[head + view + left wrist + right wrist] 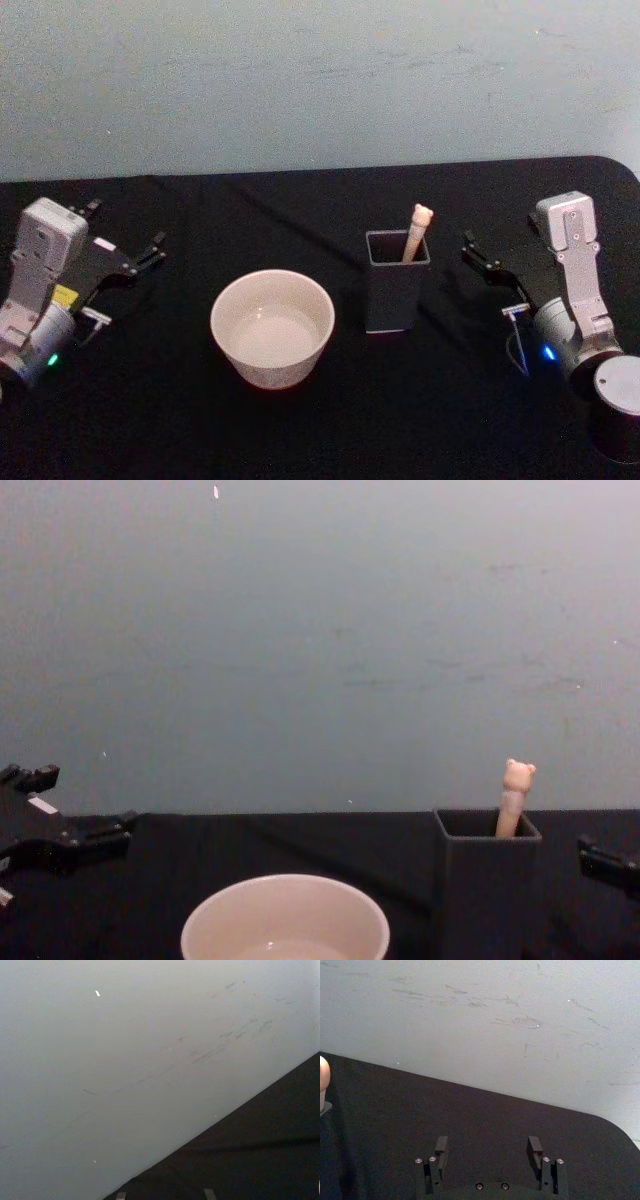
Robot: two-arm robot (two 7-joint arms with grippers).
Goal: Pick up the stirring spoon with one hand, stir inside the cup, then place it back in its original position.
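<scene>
Bench point(300, 430) space lies open around our cup point(272, 327). The stirring spoon point(417, 230) stands in the dark holder point(396, 282) at the cup's 3 o'clock. Our left gripper point(125, 236) and right gripper point(478, 252) wait near the side edges, jaws spread.

No text, brand, number or sign can be read. The left arm point(45, 290) carries a small yellow label point(66, 296) and a white sticker point(103, 243), but any printing on them is too small to make out.
</scene>
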